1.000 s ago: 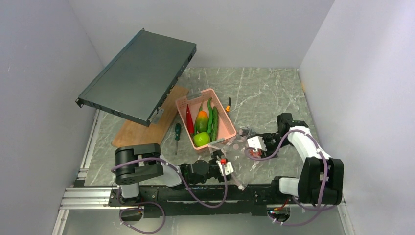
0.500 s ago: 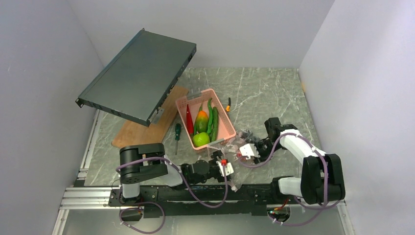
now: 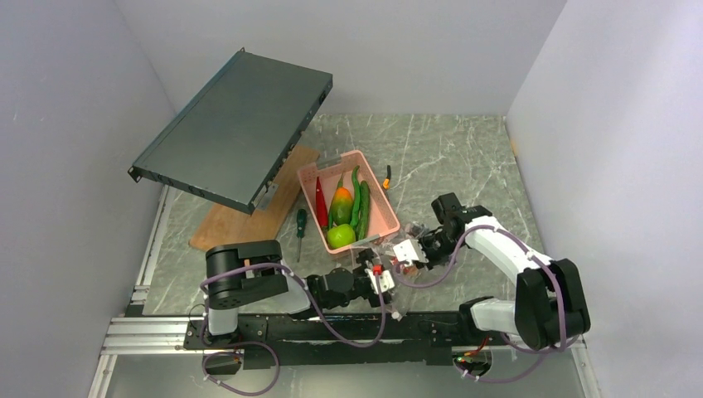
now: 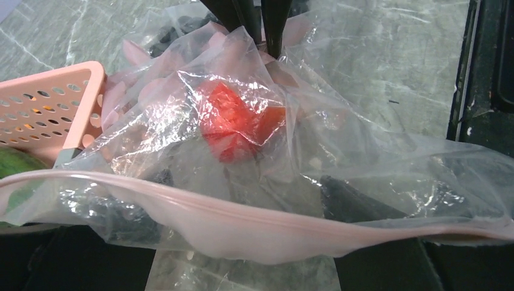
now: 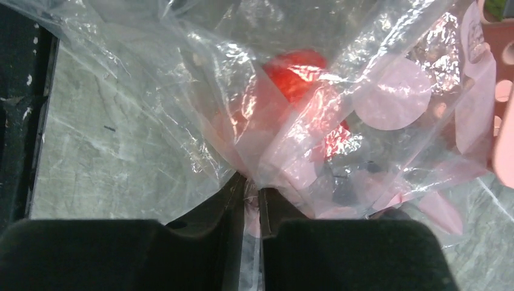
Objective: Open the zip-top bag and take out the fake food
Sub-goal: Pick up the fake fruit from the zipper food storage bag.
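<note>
The clear zip-top bag (image 3: pixel 390 246) lies crumpled on the table just in front of the pink basket. A red piece of fake food (image 4: pixel 236 121) shows inside it, also seen in the right wrist view (image 5: pixel 297 76), with a dark piece (image 5: pixel 347 179) beside it. My right gripper (image 5: pixel 251 185) is shut on a pinched fold of the bag's far end (image 3: pixel 404 252). My left gripper (image 4: pixel 245 182) stands open, jaws wide apart, at the bag's near end. The pink zip strip (image 4: pixel 254 221) drapes across its dark fingers (image 4: pixel 354 200).
The pink perforated basket (image 3: pixel 385 211) holds a lime-green apple (image 3: pixel 341 235), green pods (image 3: pixel 360 199) and red and orange pieces. A green-handled screwdriver (image 3: pixel 300 224) lies left of it by a wooden board (image 3: pixel 240 222). A dark flat unit (image 3: pixel 236 128) leans above the board.
My right arm shifted a little left at the bag and its jaws closed on the plastic. The left jaws spread a little wider.
</note>
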`<state>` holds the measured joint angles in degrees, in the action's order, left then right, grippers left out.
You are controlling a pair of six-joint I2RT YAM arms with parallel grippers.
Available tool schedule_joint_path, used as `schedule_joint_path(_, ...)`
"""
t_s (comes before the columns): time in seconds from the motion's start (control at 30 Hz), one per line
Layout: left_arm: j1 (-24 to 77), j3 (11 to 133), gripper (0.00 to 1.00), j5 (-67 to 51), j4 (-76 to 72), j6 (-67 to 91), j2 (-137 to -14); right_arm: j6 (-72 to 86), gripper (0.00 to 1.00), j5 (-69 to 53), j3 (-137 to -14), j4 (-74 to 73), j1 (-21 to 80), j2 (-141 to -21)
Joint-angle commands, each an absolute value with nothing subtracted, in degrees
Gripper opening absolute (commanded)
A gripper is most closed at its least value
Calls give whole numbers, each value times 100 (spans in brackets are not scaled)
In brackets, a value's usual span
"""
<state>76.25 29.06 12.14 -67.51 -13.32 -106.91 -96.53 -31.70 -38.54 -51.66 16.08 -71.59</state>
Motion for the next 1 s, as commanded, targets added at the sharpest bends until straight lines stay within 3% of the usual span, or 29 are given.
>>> schedule_joint_path(0.0, 7523, 2840, 97, 1332, -7388, -1031, -10740, -9166, 16, -3364, -4236, -5173, 1705, -7215)
schedule_joint_path(0.17, 7333, 2637, 98, 1117, -7871, -808, -10794, -8823, 41, -3546, -4442, -5360, 1682, -6941)
schedule_joint_path(0.37, 7121, 2701, 96, 693, -8068, -648, -10977, -8399, 52, -3749, -4338, -4879, 1694, -7051)
schedule_joint_path(0.53, 6979, 2742, 94, 541, -8066, -547, -11033, -8176, 51, -3735, -4039, -4317, 1736, -7265)
schedule_joint_path(0.77, 6913, 2878, 92, 285, -8135, -554, -11302, -8394, 29, -3927, -3745, -4138, 1823, -7164)
schedule_joint_path(0.97, 6895, 2953, 92, 309, -8020, -557, -11327, -8908, 23, -4194, -3477, -4219, 1920, -6947)
